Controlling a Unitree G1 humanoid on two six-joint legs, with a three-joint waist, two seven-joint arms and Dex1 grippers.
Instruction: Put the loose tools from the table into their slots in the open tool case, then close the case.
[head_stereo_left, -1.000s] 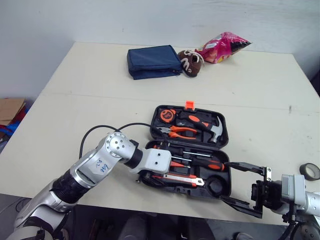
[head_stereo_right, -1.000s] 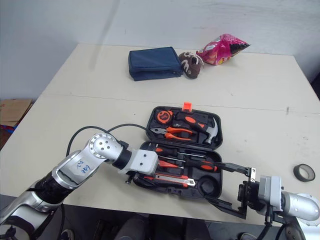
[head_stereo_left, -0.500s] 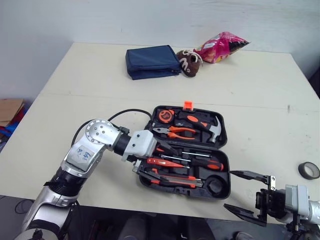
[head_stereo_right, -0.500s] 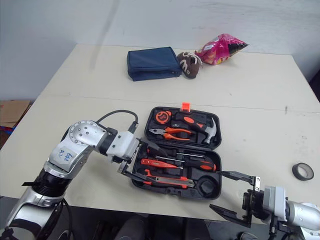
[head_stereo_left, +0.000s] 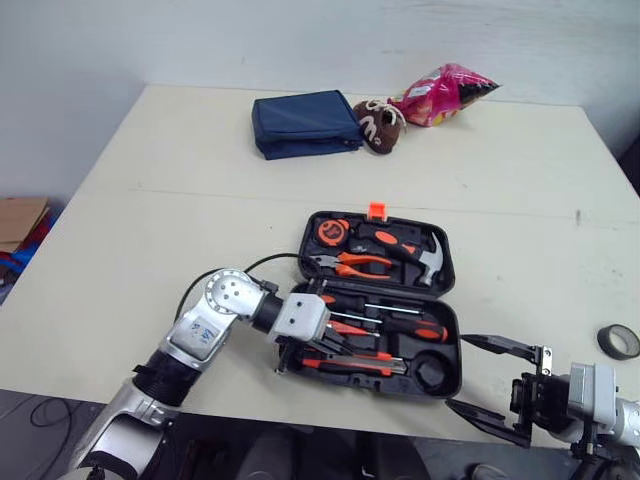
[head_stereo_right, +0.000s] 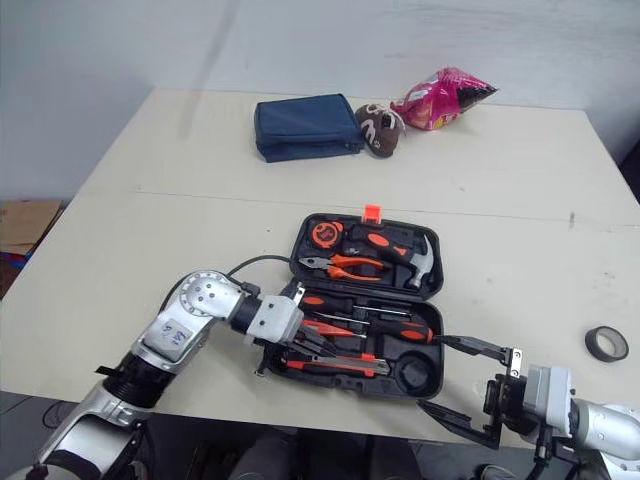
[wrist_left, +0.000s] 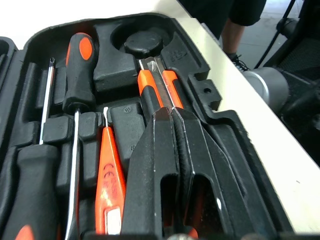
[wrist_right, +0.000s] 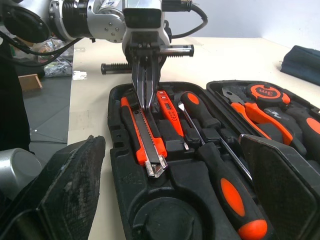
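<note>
1. My right pincer (head_stereo_left: 455, 371): nearest me, hanging released and wide at the counter's (head_stereo_left: 200, 170) front edge, just beside the near right corner of the tool case (wrist_right: 116, 142).

2. My left pincer (wrist_right: 144, 102): clenched with nothing between the fingers, tips sitting down in the case's near row, against the utility knife (wrist_right: 145, 140).
   - Risk, as I am judging it: if the knife is riding proud of its slot, the lid is going to jam on it. If I am dragging as I lift out, I may be tipping it loose.
   - Knife axis: lying flat along the near row, running across me, its metal end pointing to my right, toward the round recess (head_stereo_left: 433, 370), which is sitting empty.

3. Far half of the case: lying open and flat, carrying the pliers (head_stereo_left: 352, 264), hammer (head_stereo_left: 415, 255) and tape measure (head_stereo_left: 330, 231).

4. Tape roll (head_stereo_left: 618, 341): lying on the counter by its right edge, well apart from the case.
   - Risk: closing now would be leaving it out.

5. Far edge: blue pouch (head_stereo_left: 305, 122), brown plush shoe (head_stereo_left: 380, 125) and pink snack bag (head_stereo_left: 445, 93), all lying well apart from the case.
</note>
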